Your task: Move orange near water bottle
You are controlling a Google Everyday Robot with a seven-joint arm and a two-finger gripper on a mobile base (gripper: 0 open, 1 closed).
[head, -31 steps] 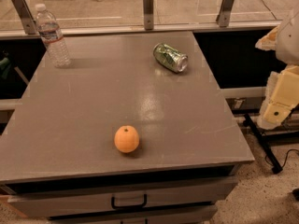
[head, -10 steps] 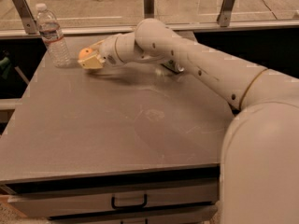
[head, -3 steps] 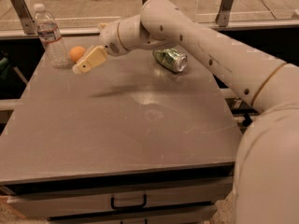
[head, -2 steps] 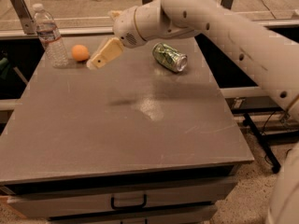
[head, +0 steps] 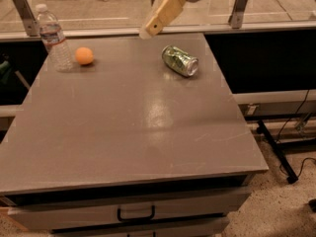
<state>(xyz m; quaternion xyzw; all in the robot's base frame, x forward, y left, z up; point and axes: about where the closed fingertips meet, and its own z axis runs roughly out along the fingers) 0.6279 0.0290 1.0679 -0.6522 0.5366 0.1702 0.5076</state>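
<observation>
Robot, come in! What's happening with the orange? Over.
Claw raised at far edge. Small round orange fruit beside clear plastic water bottle. Green metal can lies well clear.

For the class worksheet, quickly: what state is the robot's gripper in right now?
Gripper: hangs above the far edge of the table, nothing visibly held; it is open. The orange lies on the table beside the water bottle.

Back edge crowded, front of the table (head: 133, 132) open

The gripper (head: 150, 27) hangs above the rear edge, between the orange (head: 84, 56) and the green can (head: 179, 60) lying on its side. The water bottle (head: 54, 38) stands just left of the orange; the gap between them looks narrow, perhaps too tight to enter.
</observation>
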